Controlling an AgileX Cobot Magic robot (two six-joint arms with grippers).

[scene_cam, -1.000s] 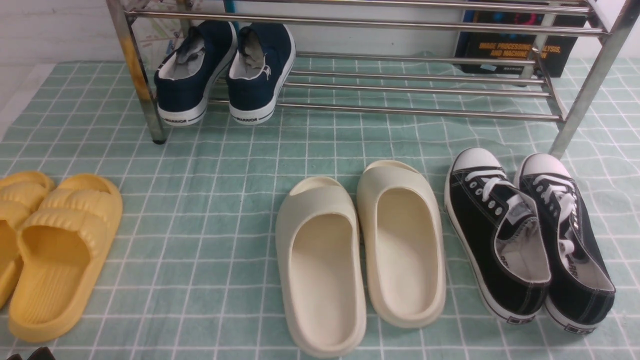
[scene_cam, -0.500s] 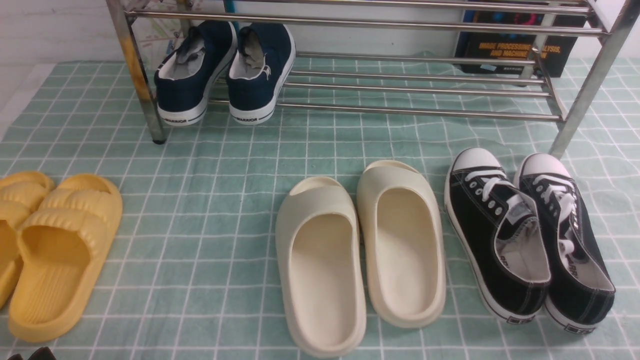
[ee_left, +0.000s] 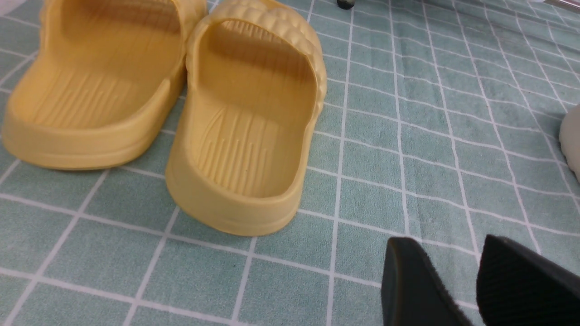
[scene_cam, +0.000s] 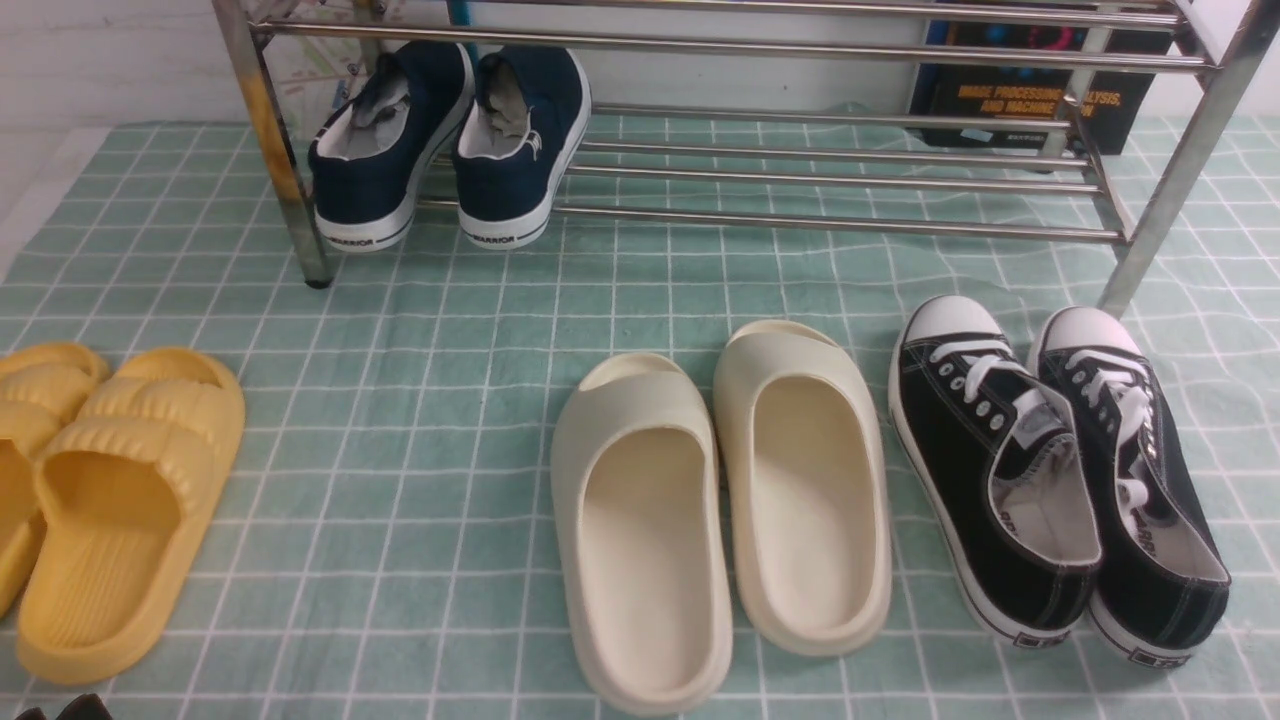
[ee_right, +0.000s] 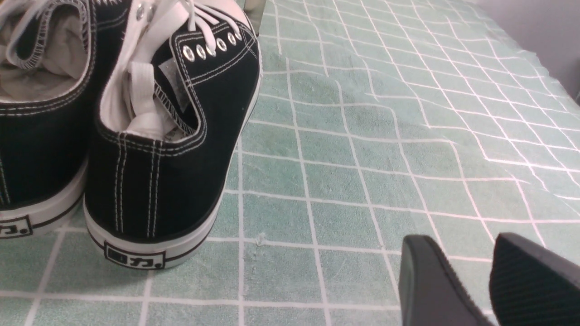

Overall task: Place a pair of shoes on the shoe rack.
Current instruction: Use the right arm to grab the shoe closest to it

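The right gripper point(ee_right: 455, 246) hangs low over the green checked cloth point(ee_right: 362, 181) with its fingers apart and nothing between them. The pair of shoes point(ee_right: 172, 149) stands on the cloth just ahead of this gripper and clear of it. The heels face the gripper, which sits on the outer side of the pair, nearest the shoe farthest to the robot's right. The heel tab of that shoe carries the characters "回力". The left gripper point(ee_left: 444, 244) is also spread and empty, and the yellow slides point(ee_left: 244, 127) lie ahead of it with their heels toward it. The cream slides point(scene_cam: 720, 520) lie between the two groups. Beyond the pair of shoes, toes pointing at it, stands the shoe rack point(scene_cam: 800, 222). At the far left end of its lower bars sit the navy sneakers point(scene_cam: 450, 150), each heel marked "WARRIOR". Behind the right end of the rack, a dark book point(scene_cam: 1030, 100) reads "IMAGE PROCESSING" and "AND MACHINE"; the rest is hidden.
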